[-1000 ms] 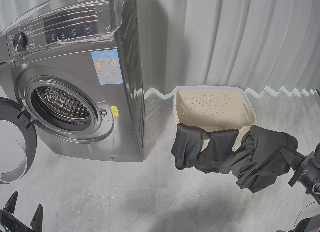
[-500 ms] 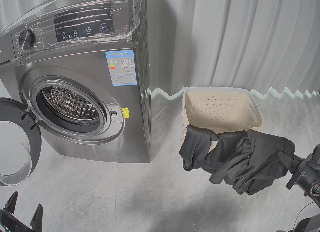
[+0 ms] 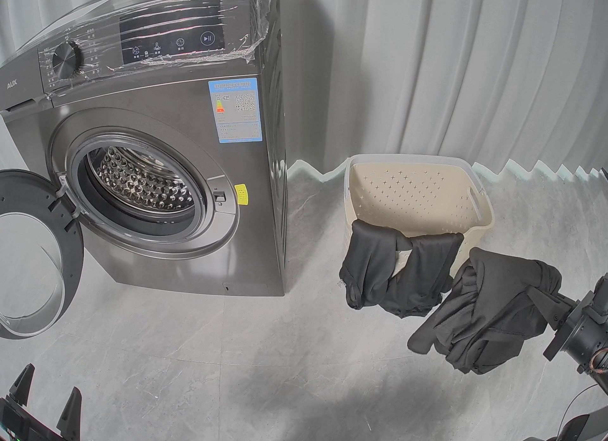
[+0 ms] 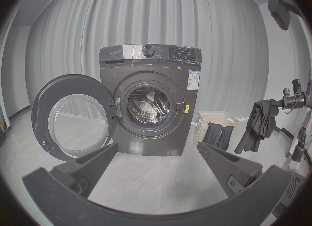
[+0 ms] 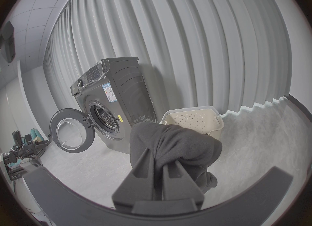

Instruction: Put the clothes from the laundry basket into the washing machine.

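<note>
Right gripper [image 5: 158, 159] clamped on a dark garment [image 3: 494, 309], which hangs from it near the basket [image 3: 411, 158]; left gripper [image 4: 156, 145] spread wide, empty.

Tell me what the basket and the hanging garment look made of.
Basket: likely moulded plastic, matt cream; rigid walls with a grid of small holes. Garment: soft dark fabric, matt, weave unclear; it droops in folds from the right gripper.

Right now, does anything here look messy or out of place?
Yes. A dark garment hangs over the laundry basket's front rim, half outside. Crinkled plastic film covers the washing machine's control panel.
</note>
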